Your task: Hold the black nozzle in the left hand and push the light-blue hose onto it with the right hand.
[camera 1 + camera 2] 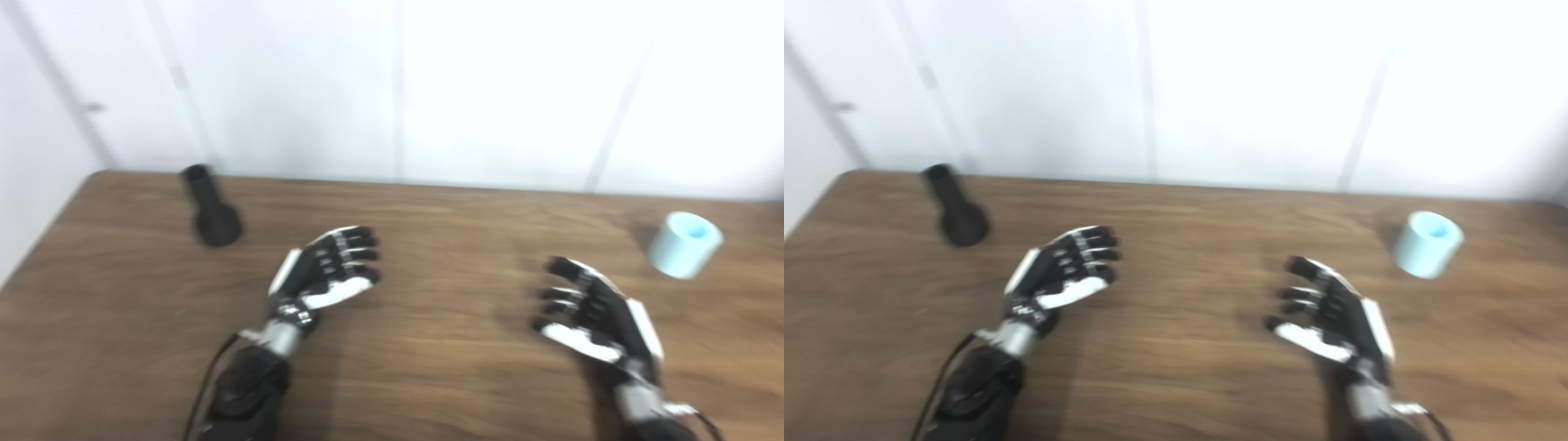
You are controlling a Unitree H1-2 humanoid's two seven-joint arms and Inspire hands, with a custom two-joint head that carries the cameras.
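Left hand [324, 272] up over the table, palm turned inward, fingers [358, 245] stretched out and a bit apart, holding nothing. Thumb sits lower, white-faced, pointing toward centre. Wrist cuff is metal, w/ a black cable trailing down along the dark forearm to the bottom edge.

Right hand [591, 318] mirrors it: palm in, fingers [560, 269] fanned and separated, empty too. The two hands face each other, well apart, bare wood between them.

Moving out. Black nozzle [209, 209] stands upright on the table far-left, beyond and left of the left hand, not touching it. Narrow neck points up, wider bulb end at the bottom. Light-blue hose [683, 244], a short tube piece, sits far-right, beyond the right hand and to its right, apart from it. It's upright, so the open end faces up; can see into the bore. Nozzle and hose are well apart, on opposite sides of the table.

Surface: table [429, 367] is dark brown wood grain, streaks running left-right, rounded back-left corner. Soft shadows under both hands and next to the hose.

Room: white wall [490, 92] right behind the table, v. bright, w/ faint grey vertical seams or lines. Small grey fitting on the left part, too blurred to name. Whole shot is soft, motion blur throughout.
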